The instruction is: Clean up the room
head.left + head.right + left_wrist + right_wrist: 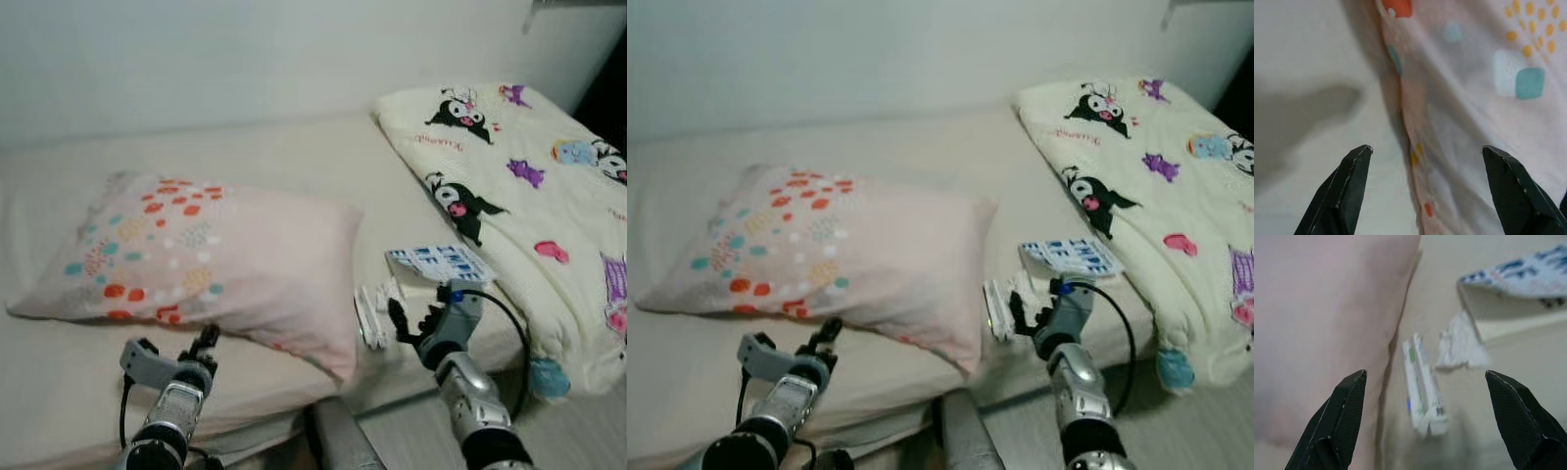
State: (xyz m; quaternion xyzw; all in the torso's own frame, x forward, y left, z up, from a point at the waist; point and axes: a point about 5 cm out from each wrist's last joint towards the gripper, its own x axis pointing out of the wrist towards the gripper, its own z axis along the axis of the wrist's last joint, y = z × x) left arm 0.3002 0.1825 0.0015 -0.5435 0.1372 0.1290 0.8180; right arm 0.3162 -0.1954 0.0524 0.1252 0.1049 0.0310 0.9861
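**Bed inspection: both end effectors open, nothing gripped**

A pink spotted pillow (pixel 211 259) lies on the bed (pixel 294 157). The left end effector (pixel 206 345) sits at the pillow's near edge, fingers spread. The right end effector (pixel 413 321) hovers with fingers apart beside a small white packet (pixel 1422 389), a crumpled tissue (pixel 1462 345) and a blue-printed pack (pixel 439 262). A cartoon-print blanket (pixel 529 186) lies just beside them.

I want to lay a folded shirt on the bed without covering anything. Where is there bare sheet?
Bare sheet runs along the wall behind the pillow, and between the pillow and the cartoon blanket higher up. It is crowded near the front edge: white packet, crumpled tissue and blue-printed packet lie ahead of the right gripper.
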